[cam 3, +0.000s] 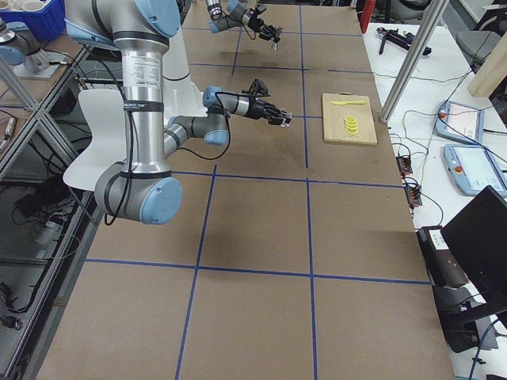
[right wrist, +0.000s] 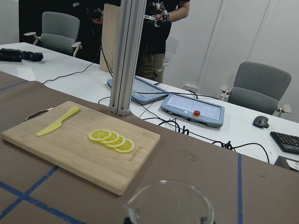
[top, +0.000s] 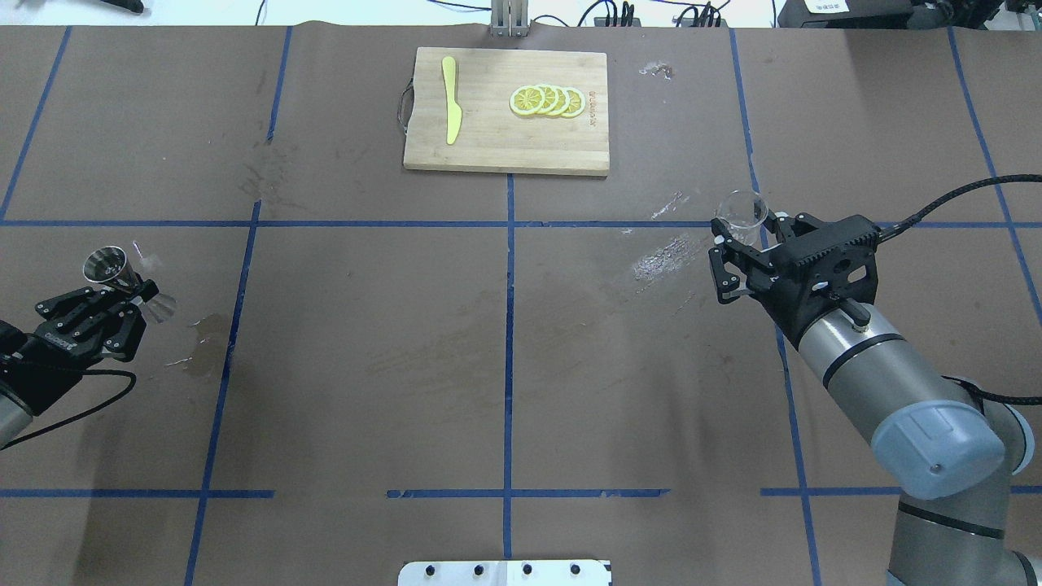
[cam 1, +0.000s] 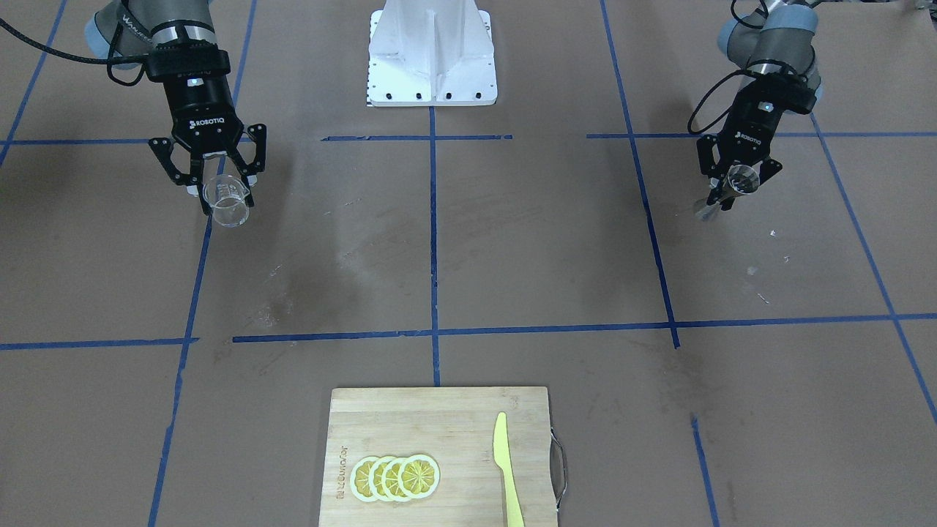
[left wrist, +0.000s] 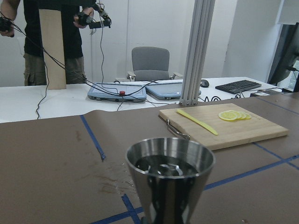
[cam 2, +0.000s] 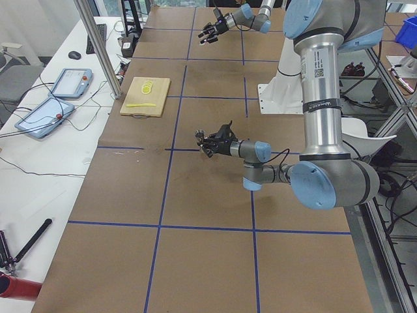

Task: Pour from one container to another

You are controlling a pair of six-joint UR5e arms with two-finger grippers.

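Cup (cam 1: 227, 202) first: found it, clear glass with a pouring lip, clamped upright between the fingers of the right gripper (cam 1: 219, 183) toward the robot's right end of the table (top: 366, 366), its rim curving along the bottom edge of the right wrist view. Found the steel jigger (top: 106, 266) at the opposite end, pinched at its narrow waist by the left gripper (top: 138, 295), upper cone up and looming wide in the left wrist view. Saw something dark and glinting inside that cone, but could not tell liquid from reflection. Saw the lower cone held clear of the brown paper. Saw the two vessels well apart, with most of the table's width between them and neither tipped toward the other. Noted a wooden cutting board (top: 505, 155) at the middle of the far edge, carrying four overlapping lemon slices (top: 547, 100) in a row and a yellow knife (top: 450, 110) lying apart from them, nearer the handle end. Noted also a wet smear (top: 663, 259) on the paper just beside the right gripper and a damp stain (top: 203, 330) near the left one.
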